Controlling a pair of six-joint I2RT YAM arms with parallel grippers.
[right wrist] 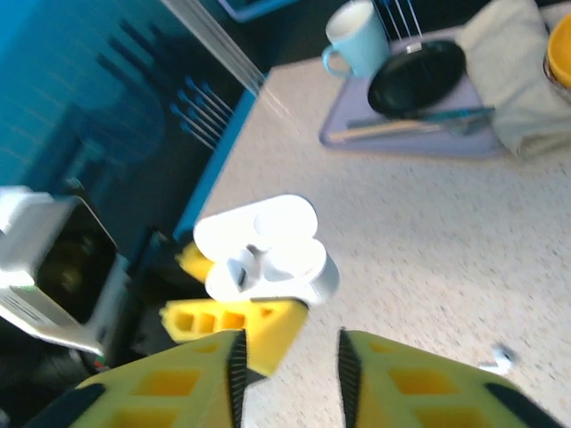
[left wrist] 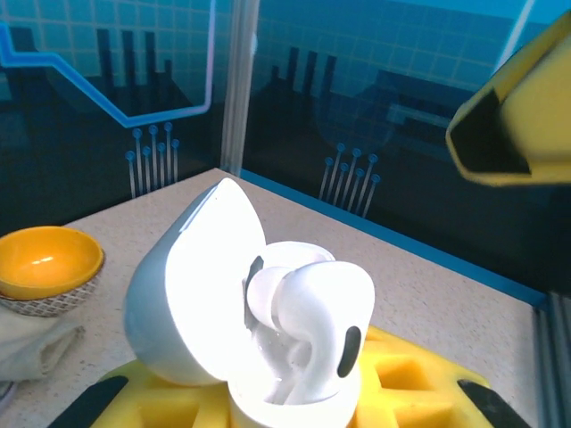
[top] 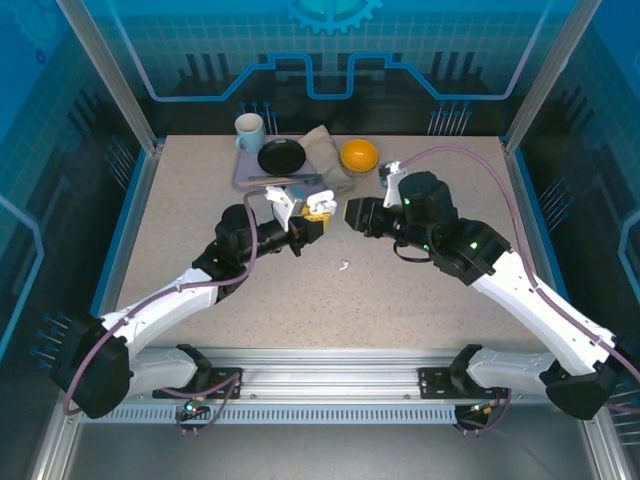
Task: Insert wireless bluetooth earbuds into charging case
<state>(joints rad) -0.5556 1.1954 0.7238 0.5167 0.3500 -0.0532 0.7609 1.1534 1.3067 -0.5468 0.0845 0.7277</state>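
Earbud (left wrist: 312, 321) sits proud in the case (left wrist: 192, 294) your left gripper (top: 318, 214) clamps; your empty, half-open right gripper (right wrist: 287, 358) may dislodge it.

Bare table (top: 180, 220) around loose earbud (top: 344, 265); tray (top: 245, 178), bowl (top: 359, 155) behind

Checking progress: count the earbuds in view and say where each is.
2. One white earbud sits in the open charging case between the left fingers; a second earbud lies loose on the table. Others may be hidden inside the case.
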